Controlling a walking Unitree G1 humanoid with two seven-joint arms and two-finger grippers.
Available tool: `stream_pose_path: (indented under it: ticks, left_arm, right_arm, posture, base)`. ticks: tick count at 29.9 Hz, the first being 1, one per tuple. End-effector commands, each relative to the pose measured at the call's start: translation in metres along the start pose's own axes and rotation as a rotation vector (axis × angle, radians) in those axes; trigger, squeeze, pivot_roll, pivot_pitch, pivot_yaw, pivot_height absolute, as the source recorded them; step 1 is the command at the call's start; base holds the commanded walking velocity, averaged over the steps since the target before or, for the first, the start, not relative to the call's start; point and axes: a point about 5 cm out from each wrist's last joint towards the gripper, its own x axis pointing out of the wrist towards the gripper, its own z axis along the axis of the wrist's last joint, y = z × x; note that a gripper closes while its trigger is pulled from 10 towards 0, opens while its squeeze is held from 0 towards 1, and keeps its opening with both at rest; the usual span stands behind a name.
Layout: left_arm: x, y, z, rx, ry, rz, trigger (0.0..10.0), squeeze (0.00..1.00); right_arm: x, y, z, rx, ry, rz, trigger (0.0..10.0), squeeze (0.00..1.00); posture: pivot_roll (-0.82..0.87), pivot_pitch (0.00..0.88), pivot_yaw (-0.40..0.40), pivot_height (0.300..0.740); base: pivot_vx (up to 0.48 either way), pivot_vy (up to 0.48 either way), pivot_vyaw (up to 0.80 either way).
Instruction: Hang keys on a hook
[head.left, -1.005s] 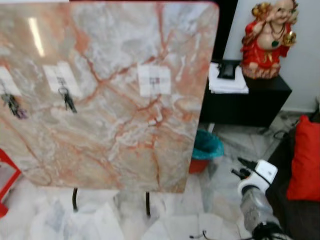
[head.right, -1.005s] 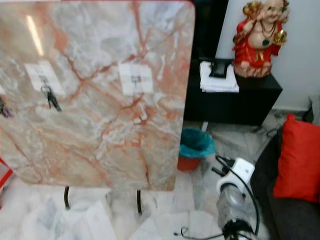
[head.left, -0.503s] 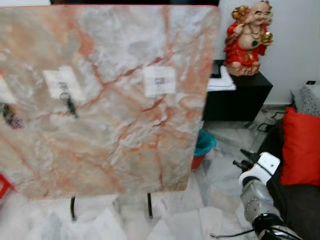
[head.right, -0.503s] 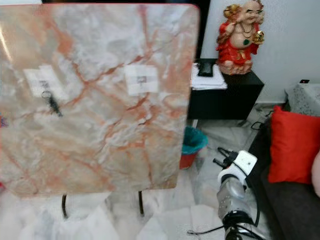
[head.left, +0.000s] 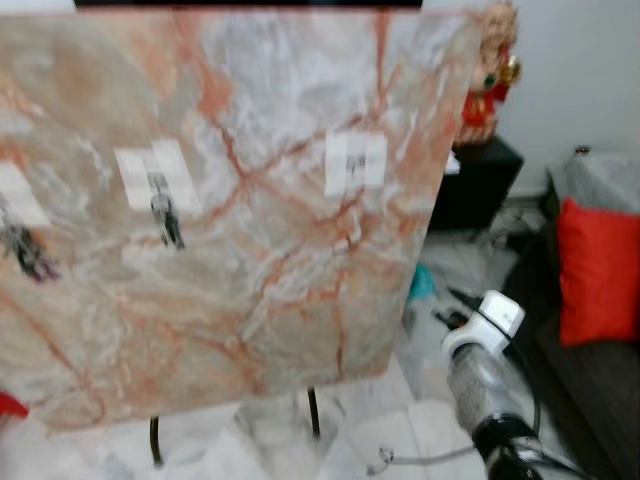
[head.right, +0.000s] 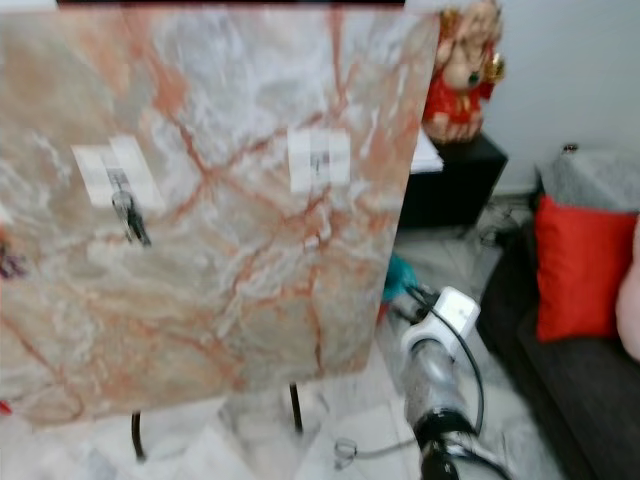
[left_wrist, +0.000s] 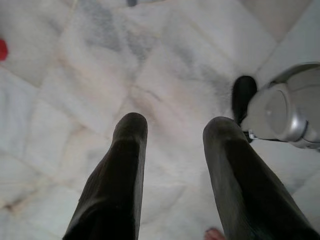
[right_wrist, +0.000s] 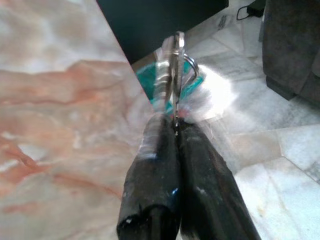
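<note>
The right gripper (right_wrist: 172, 125) is pressed together, pinching a set of keys (right_wrist: 172, 60) near the right edge of the upright marble board (head.left: 250, 250). White hook patches (head.left: 356, 162) on the board carry no readable writing; another key bunch (head.left: 166, 218) hangs on the left. The left gripper (left_wrist: 172, 131) is spread above the floor (left_wrist: 75, 75).

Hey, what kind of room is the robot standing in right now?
Likely a home living room: a dark sofa with a red cushion, a red figurine on a black cabinet, a marble tile floor, and an upright marble board with key hooks.
</note>
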Motion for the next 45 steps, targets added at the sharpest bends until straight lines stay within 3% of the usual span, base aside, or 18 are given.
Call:
stream_pose_path:
  ticks: [1, 10, 13, 20, 29, 45]
  left_arm:
    - [0.000, -0.001, -0.003, -0.007, 0.016, 0.000, 10.0, 0.00]
    - [0.000, -0.001, -0.003, -0.007, 0.018, -0.001, 10.0, 0.00]
    - [0.001, -0.002, 0.001, -0.004, 0.009, -0.001, 10.0, 0.00]
    - [0.001, -0.002, 0.003, -0.002, 0.002, -0.004, 10.0, 0.00]
    - [0.001, -0.001, 0.003, -0.017, 0.002, 0.003, 10.0, 0.00]
    - [0.001, -0.001, 0.003, -0.036, 0.006, 0.000, 10.0, 0.00]
  right_arm:
    - [0.001, -0.005, 0.008, -0.014, -0.022, -0.017, 10.0, 0.00]
    - [0.002, 0.001, 0.012, -0.017, -0.037, -0.012, 10.0, 0.00]
    - [0.002, 0.011, 0.022, -0.100, -0.101, -0.006, 10.0, 0.00]
    - [0.002, 0.008, 0.037, -0.149, -0.180, -0.108, 10.0, 0.00]
    - [0.003, 0.030, 0.065, -0.263, -0.293, -0.095, 10.0, 0.00]
    - [0.006, 0.042, 0.083, -0.348, -0.332, -0.068, 10.0, 0.00]
  posture:
    - [0.12, 0.000, -0.024, 0.740]
    - [0.12, 0.000, -0.022, 0.740]
    - [0.12, 0.000, -0.018, 0.740]
    - [0.13, 0.000, -0.015, 0.740]
    - [0.13, 0.000, -0.010, 0.740]
    - [0.13, 0.000, -0.010, 0.740]
  base:
    - [0.000, 0.356, 0.00]
    - [0.000, 0.356, 0.00]
    - [0.000, 0.213, 0.00]
    - [0.000, 0.000, 0.00]
    - [0.000, 0.000, 0.00]
    - [0.000, 0.000, 0.00]
